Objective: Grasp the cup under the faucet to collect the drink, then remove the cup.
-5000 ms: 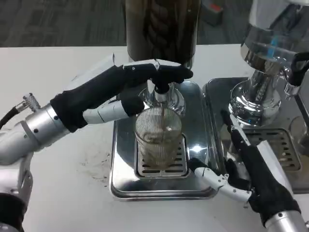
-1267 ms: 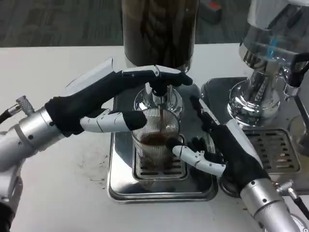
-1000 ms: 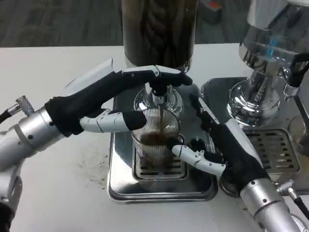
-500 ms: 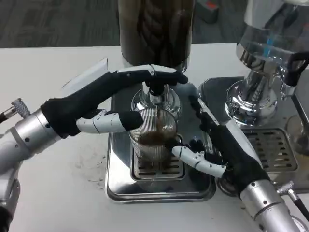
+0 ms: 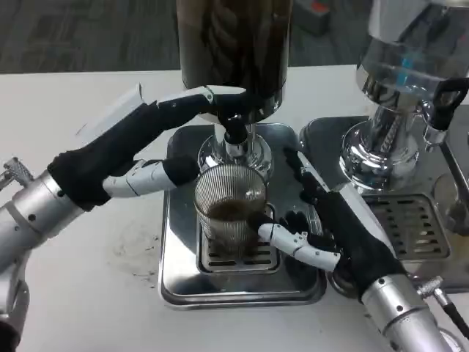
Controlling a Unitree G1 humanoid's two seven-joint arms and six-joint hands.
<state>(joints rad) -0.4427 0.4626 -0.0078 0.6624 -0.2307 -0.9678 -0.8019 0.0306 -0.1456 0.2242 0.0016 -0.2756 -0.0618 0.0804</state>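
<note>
A ribbed glass cup (image 5: 231,213) with dark drink in its lower part stands on the grate of the steel drip tray (image 5: 174,273), right under the faucet (image 5: 234,139). My left hand (image 5: 135,147) reaches in from the left. Its fingers (image 5: 212,97) lie stretched out at the base of the dark drink tank (image 5: 231,44), above the faucet, and its thumb (image 5: 157,172) lies just left of the cup's rim. My right hand (image 5: 341,227) sits to the right of the cup, its thumb (image 5: 286,238) touching the cup's lower right side and its other fingers (image 5: 300,172) spread behind.
A second, clear-domed dispenser (image 5: 392,139) stands at the right on its own steel tray with a slotted grate (image 5: 418,224). White table (image 5: 95,293) lies to the left and front of the drip tray, with a few dark specks.
My left hand's fingers have drawn back to the left a little, still over the faucet top, and its thumb is still by the cup's rim. The drink stands higher in the cup. My right hand has moved in toward the cup.
</note>
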